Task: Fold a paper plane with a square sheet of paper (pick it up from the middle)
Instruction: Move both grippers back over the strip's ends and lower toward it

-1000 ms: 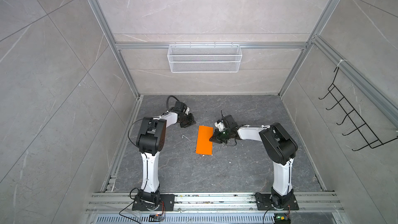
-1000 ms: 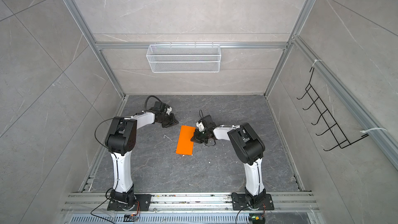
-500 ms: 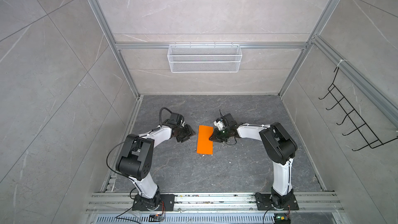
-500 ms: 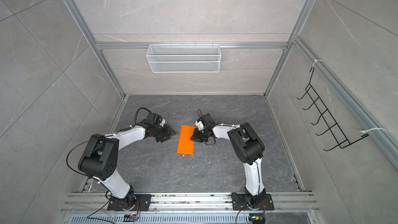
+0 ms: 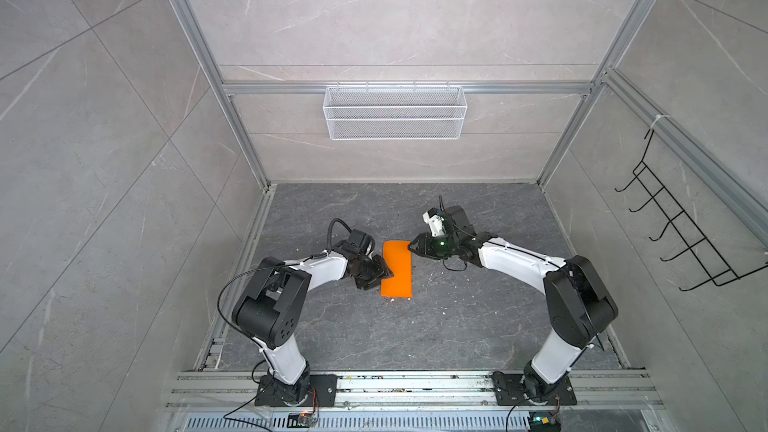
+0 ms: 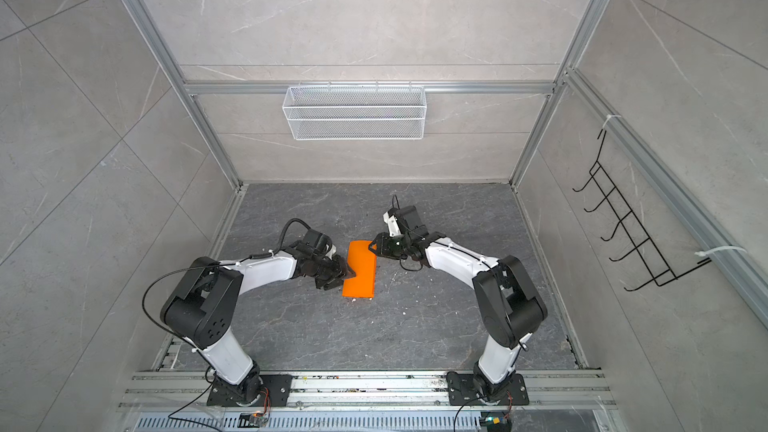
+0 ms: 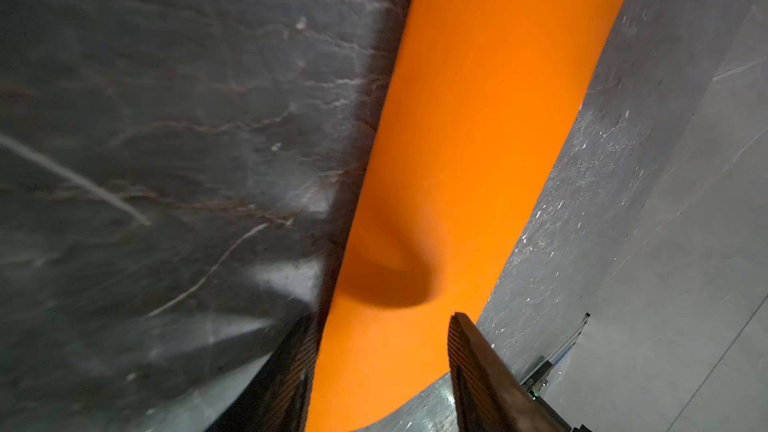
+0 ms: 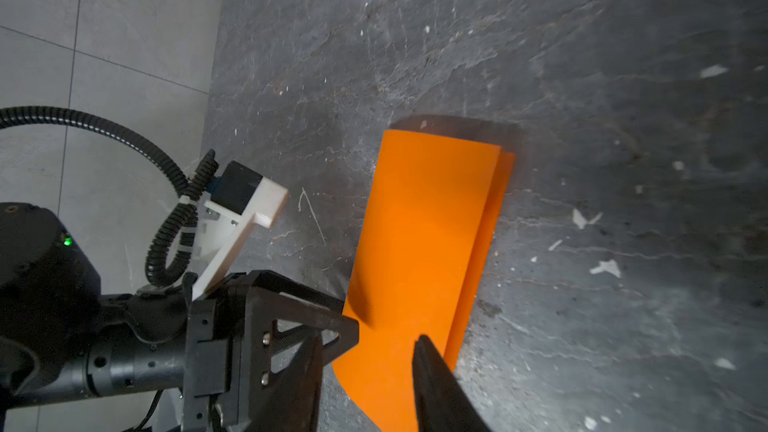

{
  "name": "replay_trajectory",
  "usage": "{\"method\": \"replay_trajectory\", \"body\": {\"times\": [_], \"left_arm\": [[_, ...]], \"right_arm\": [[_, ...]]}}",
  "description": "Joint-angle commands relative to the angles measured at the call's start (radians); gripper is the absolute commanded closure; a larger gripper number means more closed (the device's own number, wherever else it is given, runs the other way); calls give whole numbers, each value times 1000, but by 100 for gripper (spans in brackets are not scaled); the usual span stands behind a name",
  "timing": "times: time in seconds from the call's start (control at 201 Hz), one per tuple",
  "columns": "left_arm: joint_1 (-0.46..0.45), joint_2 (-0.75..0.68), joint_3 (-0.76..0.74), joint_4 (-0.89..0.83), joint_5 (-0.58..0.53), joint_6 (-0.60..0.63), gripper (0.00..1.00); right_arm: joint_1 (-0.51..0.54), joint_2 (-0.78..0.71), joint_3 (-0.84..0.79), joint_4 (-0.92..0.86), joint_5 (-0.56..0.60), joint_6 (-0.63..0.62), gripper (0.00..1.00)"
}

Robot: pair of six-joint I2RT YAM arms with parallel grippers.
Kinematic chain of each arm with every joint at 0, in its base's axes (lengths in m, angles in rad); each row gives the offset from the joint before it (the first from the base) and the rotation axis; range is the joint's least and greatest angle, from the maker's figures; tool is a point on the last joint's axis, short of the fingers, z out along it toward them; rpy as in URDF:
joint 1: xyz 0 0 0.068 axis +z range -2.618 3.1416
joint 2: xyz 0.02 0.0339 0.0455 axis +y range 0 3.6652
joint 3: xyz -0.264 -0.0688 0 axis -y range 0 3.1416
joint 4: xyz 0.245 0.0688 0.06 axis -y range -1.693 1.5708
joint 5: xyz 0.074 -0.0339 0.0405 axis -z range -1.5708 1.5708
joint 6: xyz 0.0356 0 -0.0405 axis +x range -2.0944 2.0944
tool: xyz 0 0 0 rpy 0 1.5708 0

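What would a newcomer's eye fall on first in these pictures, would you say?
The bright orange paper, folded into a rectangle, glows on the dark stone floor at the centre. The left arm and right arm reach in from either side, jaws open at its edges.

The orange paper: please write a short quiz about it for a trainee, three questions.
1. True or false: the orange paper is crumpled into a ball.
2. In a top view, the left end effector is at the paper's: A) long edge on the view's left; B) far short edge; C) long edge on the view's right.
3. Fill in: the right wrist view shows ___ paper layers.
Key: 1 false; 2 A; 3 two.
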Motion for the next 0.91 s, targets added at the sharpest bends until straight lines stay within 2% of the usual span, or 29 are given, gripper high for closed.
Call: {"method": "replay_trajectory", "body": {"times": [0.0,0.199,0.403,0.488,0.557,0.642,0.712,0.806,0.901], "left_arm": [[-43,38,70,15,23,-10,46],[-149,142,204,20,41,-35,46],[-206,249,357,4,60,-46,41],[-205,246,371,-42,52,-15,37],[-202,209,367,-133,-13,54,32],[-184,147,346,-219,-78,124,30],[-151,95,318,-233,-87,154,30],[-107,61,303,-205,-73,168,32],[-77,80,337,-182,-61,180,42]], "right_arm": [[-10,-47,-44,-25,113,-5,62],[-45,-144,-123,-61,209,22,63],[-102,-230,-210,-61,237,67,63],[-120,-230,-220,-65,204,75,63],[-120,-216,-215,-70,162,71,63],[-120,-191,-208,-52,76,78,64],[-103,-167,-198,-33,29,97,67],[-58,-115,-167,-21,4,117,71],[-20,-45,-142,16,-16,172,76]]}}
